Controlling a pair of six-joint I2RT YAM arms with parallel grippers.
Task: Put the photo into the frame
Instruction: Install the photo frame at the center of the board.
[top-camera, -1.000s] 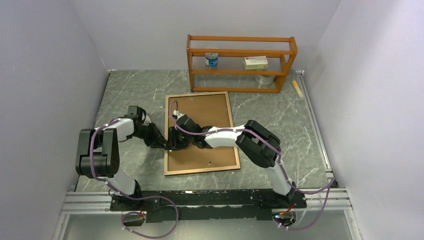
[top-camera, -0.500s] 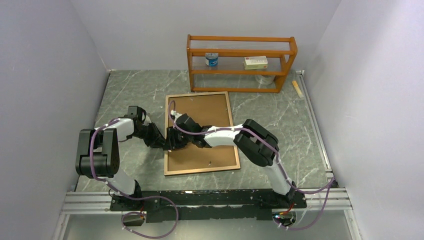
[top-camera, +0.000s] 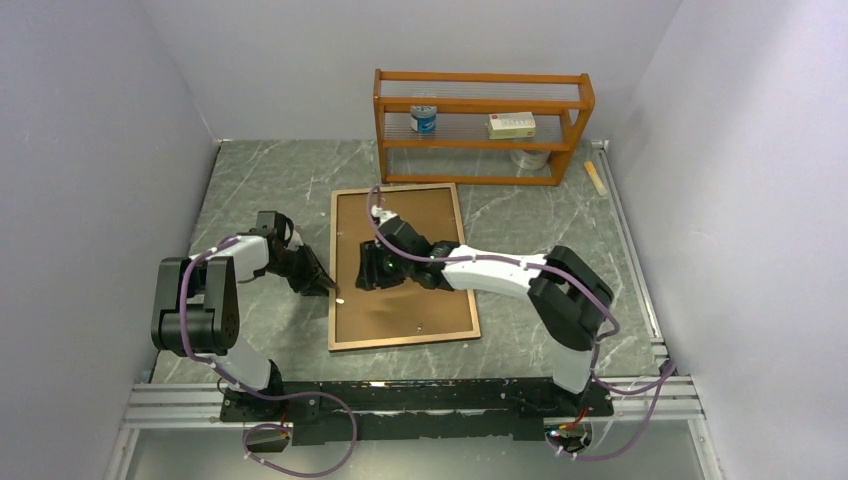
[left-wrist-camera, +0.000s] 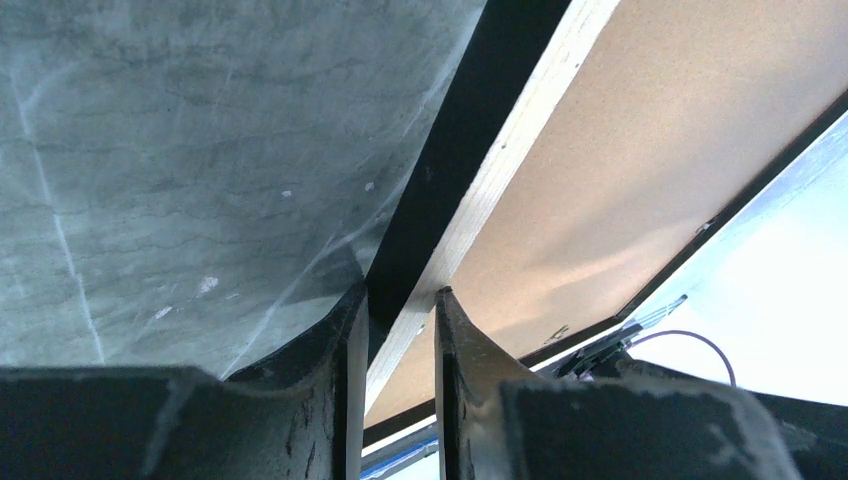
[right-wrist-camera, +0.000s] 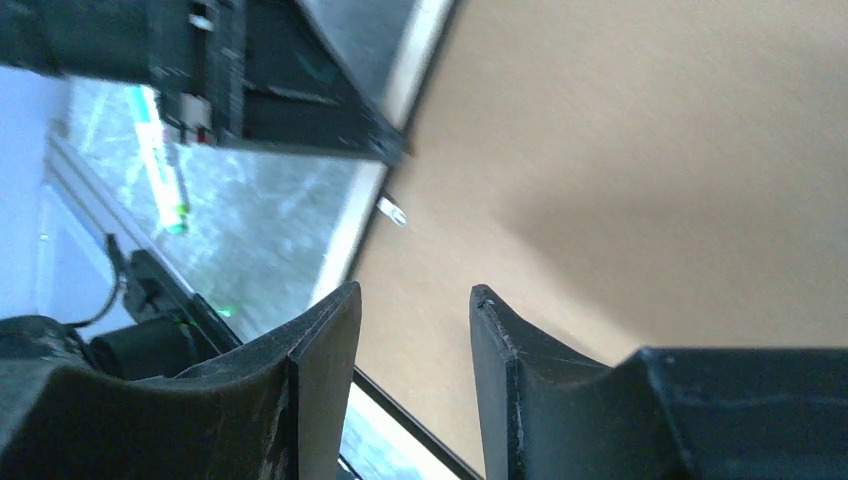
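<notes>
The frame lies back-up on the marble table, with a brown backing board filling it. The photo is hidden. My left gripper is at the frame's left edge. In the left wrist view its fingers are closed on the frame's light wood and black edge. My right gripper hovers over the board's left-middle part. In the right wrist view it is open and empty above the board, with the left gripper beyond it.
An orange-brown shelf rack stands at the back, holding a can and a box. A small wooden stick lies at the far right. A metal rail runs along the near edge.
My right gripper has drawn away from the frame's left edge, moving right and back over the board, its arm stretched out. My left gripper stays at the edge.
</notes>
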